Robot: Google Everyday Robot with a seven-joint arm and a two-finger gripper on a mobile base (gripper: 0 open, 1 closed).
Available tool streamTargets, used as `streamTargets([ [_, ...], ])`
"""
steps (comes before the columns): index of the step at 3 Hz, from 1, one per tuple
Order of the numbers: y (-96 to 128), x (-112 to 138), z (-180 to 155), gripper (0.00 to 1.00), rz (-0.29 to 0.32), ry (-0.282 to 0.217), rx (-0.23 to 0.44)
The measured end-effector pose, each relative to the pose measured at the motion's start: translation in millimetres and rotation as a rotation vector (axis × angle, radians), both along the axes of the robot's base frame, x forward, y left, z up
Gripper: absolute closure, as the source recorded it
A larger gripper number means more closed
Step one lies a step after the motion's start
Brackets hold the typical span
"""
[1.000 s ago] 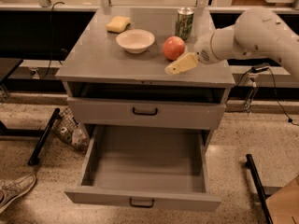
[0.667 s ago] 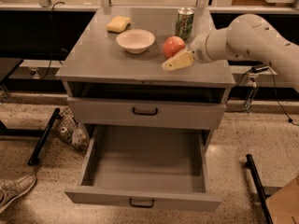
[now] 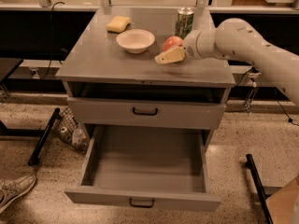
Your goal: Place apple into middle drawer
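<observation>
Two drawers show in the front of the square grey metal cabinet [image 3: 93, 62]. The upper grey drawer [image 3: 103, 113] is shut flush, with a dark open slot above it under the cabinet top. The middle drawer [image 3: 145, 169] — a wide shallow grey box — is pulled far out toward me, its front lip well forward of the cabinet's front edge, and its grey floor shows from side wall to side wall. Its small black handle [image 3: 141, 202] sits centred on the front.

Up on the cabinet top, the round reddish-orange apple [image 3: 172, 42] stands right of centre, set back from the front edge and well in from the right edge. A green drink can [image 3: 185, 21] stands upright just behind it. A shallow white bowl [image 3: 135, 40] sits near its left, and a yellow sponge [image 3: 118, 23] lies further back on the left.

The white robot arm [image 3: 243, 41] reaches in from the right, above the cabinet's right edge. Its cream-coloured gripper [image 3: 170, 55] is right at the apple's front — touching it or very nearly — but whether it is spread or has closed on the fruit I cannot tell.

On the speckled floor, a wire basket [image 3: 65, 127] sits close beside the open drawer's left wall, and a pale shoe [image 3: 14, 190] lies at the lower left.
</observation>
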State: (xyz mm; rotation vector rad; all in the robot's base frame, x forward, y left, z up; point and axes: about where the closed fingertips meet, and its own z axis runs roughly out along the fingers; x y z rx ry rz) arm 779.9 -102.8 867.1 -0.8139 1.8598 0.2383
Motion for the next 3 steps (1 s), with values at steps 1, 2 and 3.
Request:
streamTargets([
  [1,12.3,9.9,-4.0,0.19,0.012,0.0,0.016],
  [2,17.1,10.1,-8.3,0.42,0.026,0.011,0.031],
  [3,9.5,0.6,-3.9,0.65,0.046,0.006,0.082],
])
